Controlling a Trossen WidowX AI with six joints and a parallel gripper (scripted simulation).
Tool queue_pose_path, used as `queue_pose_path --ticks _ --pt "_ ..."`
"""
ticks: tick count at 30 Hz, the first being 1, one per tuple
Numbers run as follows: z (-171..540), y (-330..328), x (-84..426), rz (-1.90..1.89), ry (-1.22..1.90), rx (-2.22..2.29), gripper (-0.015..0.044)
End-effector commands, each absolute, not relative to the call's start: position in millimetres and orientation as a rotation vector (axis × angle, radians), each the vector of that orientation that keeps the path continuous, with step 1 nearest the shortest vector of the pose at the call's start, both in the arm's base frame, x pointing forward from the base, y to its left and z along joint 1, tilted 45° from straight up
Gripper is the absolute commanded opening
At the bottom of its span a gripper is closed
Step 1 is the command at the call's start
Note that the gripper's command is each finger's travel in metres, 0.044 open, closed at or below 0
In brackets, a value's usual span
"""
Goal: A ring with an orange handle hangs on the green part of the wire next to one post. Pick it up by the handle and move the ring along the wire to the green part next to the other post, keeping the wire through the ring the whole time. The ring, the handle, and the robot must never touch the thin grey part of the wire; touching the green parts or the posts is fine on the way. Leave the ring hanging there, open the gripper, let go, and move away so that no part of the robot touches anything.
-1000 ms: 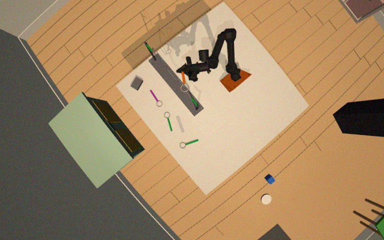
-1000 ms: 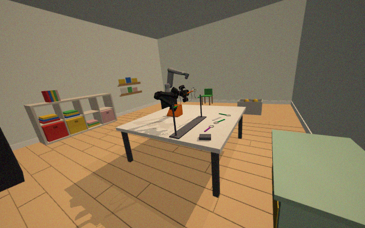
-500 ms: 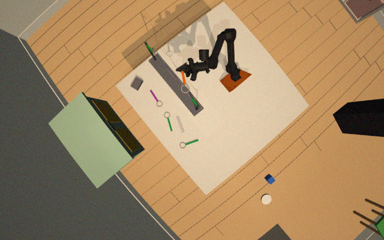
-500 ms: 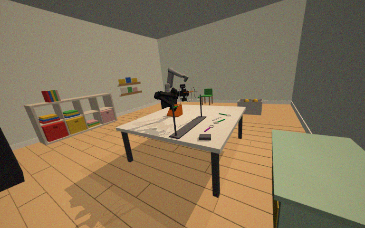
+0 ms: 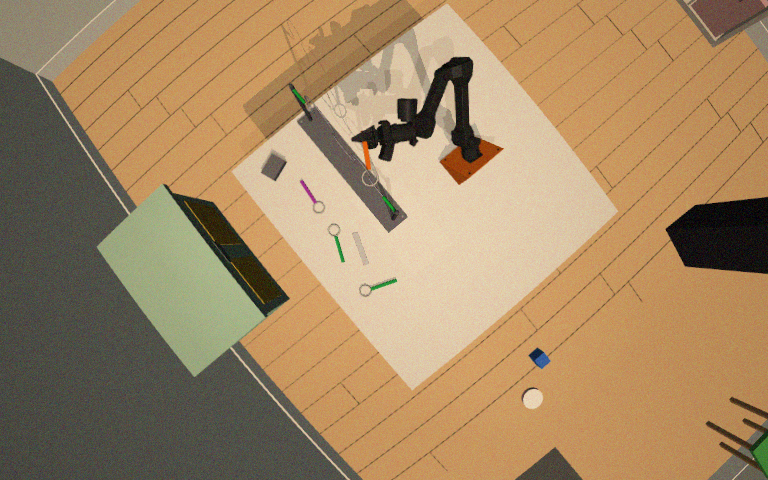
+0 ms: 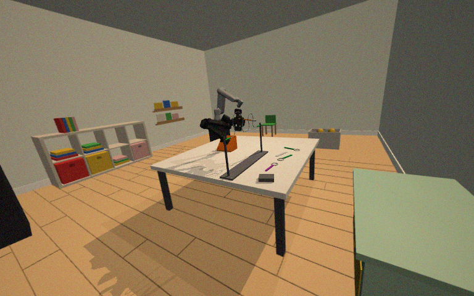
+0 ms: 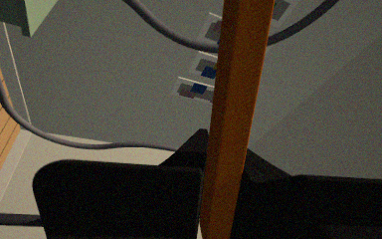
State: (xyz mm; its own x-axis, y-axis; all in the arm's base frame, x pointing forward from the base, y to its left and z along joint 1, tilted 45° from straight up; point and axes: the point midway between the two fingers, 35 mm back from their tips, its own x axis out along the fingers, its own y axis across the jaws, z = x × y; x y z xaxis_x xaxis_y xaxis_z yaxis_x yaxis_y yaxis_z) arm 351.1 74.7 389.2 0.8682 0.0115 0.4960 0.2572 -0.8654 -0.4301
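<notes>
My gripper is shut on the orange handle, above the table beside the wire stand. The ring is at the handle's far end, nearer the lower-right post in the top view; it is out of sight in the wrist view. The grey wire curves behind the handle and close to the fingers there; contact cannot be told. Whether the wire passes through the ring is too small to tell. Green parts adjoin the two posts.
The stand's dark base lies on the white table. Beyond it lie a grey block, a magenta-handled ring, two green-handled rings and a pale strip. A pale green cabinet stands off the table.
</notes>
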Motion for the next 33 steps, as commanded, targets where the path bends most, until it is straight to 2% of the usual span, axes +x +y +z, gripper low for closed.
queue_pose_path --ticks 1,18,33 --pt "390 74 351 -0.684 -0.214 -2.574 -0.015" --pt "375 45 355 -0.647 -0.154 -2.437 -0.015" --pt "338 9 362 -0.557 -0.03 -2.128 -0.015"
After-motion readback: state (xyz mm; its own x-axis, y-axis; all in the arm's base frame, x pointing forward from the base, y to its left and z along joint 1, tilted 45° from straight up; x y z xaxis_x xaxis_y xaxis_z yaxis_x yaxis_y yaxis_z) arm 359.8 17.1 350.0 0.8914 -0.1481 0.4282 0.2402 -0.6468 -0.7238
